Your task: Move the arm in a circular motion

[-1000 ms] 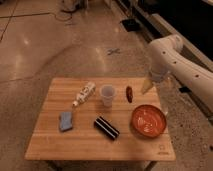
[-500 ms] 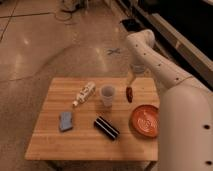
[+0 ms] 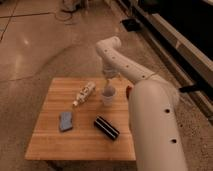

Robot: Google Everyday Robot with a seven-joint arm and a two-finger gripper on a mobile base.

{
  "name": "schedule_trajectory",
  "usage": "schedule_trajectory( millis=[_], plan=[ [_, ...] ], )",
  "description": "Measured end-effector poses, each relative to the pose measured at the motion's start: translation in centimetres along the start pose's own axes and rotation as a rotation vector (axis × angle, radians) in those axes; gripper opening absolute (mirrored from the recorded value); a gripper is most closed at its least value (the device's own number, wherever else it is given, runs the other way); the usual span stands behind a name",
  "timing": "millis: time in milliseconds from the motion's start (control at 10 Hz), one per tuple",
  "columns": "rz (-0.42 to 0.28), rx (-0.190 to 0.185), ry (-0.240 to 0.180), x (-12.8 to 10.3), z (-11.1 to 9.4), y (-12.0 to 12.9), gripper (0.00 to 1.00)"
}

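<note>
**Cream-white arm (image 3: 155, 125) swinging round over the tabletop (image 3: 50, 142)**

Cream-white and chunky, the arm's thick rounded segment with the little dark screw holes is filling the near right of the camera view, blocking the right side of the wooden tabletop. A second ago the arm was sitting off at the far right, and half a second ago it was only starting to crowd in, so it's clearly sweeping leftward. The orange bowl that was showing before is now hiding behind it.

A bit further out, a blue sponge (image 3: 65, 121) and a black oblong thing (image 3: 106, 127) are lying flat, not touched by anything. Behind them a bottle (image 3: 84, 93) is lying on its side, with a white cup (image 3: 108, 96) standing just beside it.

Further back, the arm is bending at a high joint and narrowing down to the gripper (image 3: 107, 81), which is hanging right over the cup. I can't tell if it's open or shut, or whether it's touching the rim. It was nearer the back right corner before, so I'm guessing the circle is under way but not closed yet.
</note>
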Motion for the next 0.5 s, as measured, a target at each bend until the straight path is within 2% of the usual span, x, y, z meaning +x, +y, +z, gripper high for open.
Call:
schedule_trajectory(
  millis=[100,300,500],
  plan=[
    [-0.087,0.024,0.004,0.9,0.0,-3.8,0.8],
    [-0.218,0.059,0.012,1.0,-0.3,-9.5,0.8],
    [-0.356,0.106,0.017,-1.1,-0.7,-15.7,0.8]
  ],
)
